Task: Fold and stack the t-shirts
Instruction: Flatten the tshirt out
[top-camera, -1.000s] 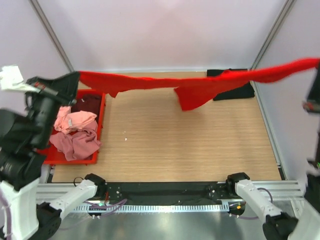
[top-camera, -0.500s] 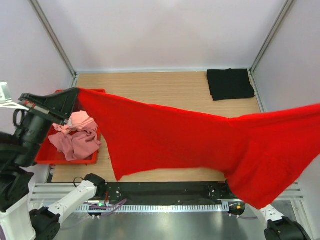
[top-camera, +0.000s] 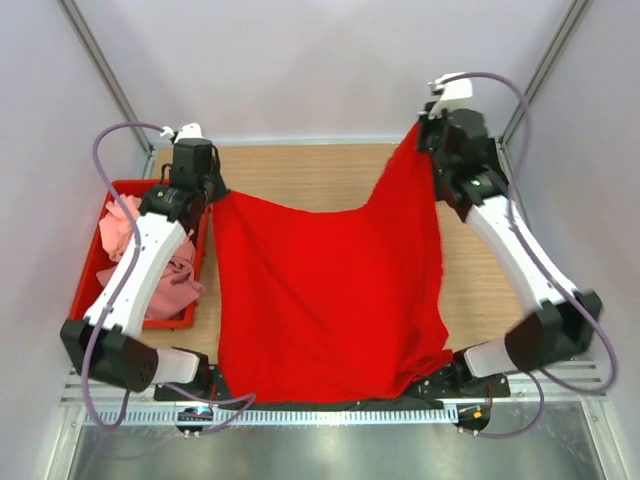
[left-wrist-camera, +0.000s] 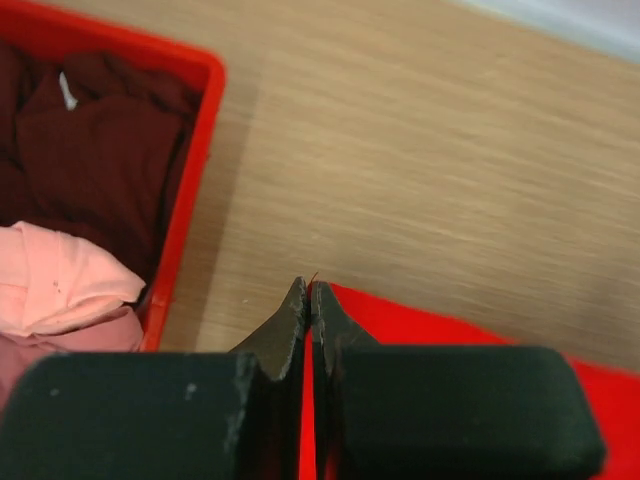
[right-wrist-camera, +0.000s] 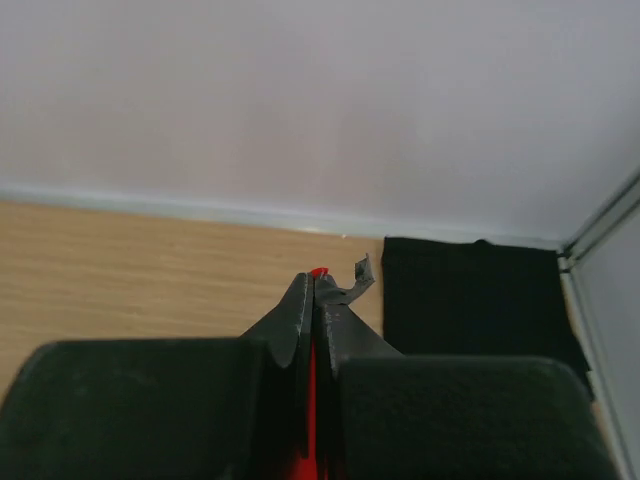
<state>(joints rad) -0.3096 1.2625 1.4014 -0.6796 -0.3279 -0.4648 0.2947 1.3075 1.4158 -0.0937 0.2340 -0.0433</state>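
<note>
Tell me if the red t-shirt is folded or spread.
Spread. The red t-shirt shows as one open sheet, far corners pinched by left hand and right hand.

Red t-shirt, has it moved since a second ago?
Yes. The red t-shirt hung stretched high across the back; now it has dropped toward the near edge, covering the table right of the red crate.

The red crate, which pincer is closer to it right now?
Left. The left pincer grips the red t-shirt just beside the crate; the right pincer grips it across the table, near the far right corner.
</note>
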